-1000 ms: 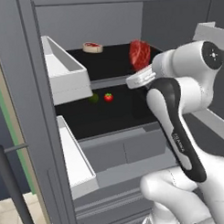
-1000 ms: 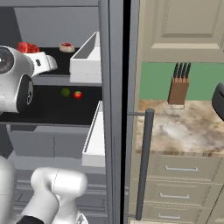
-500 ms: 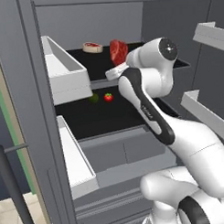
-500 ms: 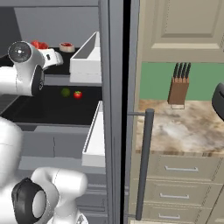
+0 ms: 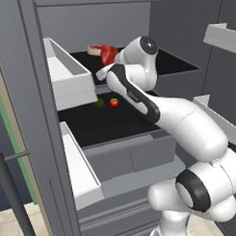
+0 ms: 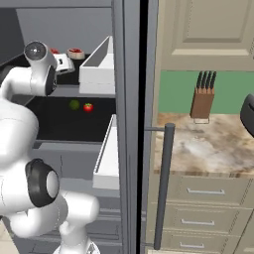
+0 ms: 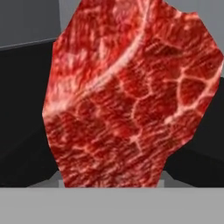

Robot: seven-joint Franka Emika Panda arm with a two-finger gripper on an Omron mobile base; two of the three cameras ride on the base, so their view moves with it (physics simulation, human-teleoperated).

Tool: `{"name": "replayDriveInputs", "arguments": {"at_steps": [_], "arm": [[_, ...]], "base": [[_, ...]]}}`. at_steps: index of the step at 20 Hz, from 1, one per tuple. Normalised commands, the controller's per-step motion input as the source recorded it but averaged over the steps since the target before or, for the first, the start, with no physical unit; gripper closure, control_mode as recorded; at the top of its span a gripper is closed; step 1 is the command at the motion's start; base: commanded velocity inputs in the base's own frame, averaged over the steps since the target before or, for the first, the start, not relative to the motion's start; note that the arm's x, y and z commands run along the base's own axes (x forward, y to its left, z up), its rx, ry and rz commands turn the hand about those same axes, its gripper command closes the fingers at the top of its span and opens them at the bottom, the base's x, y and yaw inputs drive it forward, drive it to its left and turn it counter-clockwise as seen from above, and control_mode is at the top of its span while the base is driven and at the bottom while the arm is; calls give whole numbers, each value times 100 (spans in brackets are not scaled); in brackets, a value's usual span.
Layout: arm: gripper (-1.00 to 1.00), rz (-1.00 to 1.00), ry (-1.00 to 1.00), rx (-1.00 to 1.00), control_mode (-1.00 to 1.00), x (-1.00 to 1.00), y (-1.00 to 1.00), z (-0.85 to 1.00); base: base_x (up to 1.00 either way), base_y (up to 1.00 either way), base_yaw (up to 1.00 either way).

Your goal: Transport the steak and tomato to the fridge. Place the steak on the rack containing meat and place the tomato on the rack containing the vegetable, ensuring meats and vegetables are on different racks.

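Step in hand: placing the raw red marbled steak (image 5: 107,54) on the upper black fridge rack (image 5: 171,63), beside the small round pale-rimmed cut of meat (image 5: 94,49) already lying there.
Steak position: held up on edge over the upper rack, near the round cut, apparently not yet resting on the rack; in the hand view its marbled face (image 7: 131,100) sits close before the camera.
Claw: two-finger gripper (image 5: 105,68) clamped on the steak's lower edge; fingertips hidden behind the meat.
Tomato: small red tomato (image 5: 114,102) already on the lower black rack (image 5: 106,126), just beside a small green round vegetable (image 5: 98,103).
Next move: probably lower the steak until it lies on the upper rack near the round cut, then let go and back out clear of the white door bin (image 5: 65,76).
Arm pose: white arm (image 5: 163,113) reaching up and forward into the open fridge, wrist bent leftward over the upper rack.
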Motion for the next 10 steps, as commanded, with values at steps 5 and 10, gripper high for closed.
{"name": "replayDriveInputs", "arguments": {"at_steps": [5, 10], "arm": [[100, 0, 1, 0, -100, 69, 38, -46], [-100, 0, 5, 0, -100, 84, 55, -72]], "base": [[0, 0, 0], [0, 0, 0]]}}
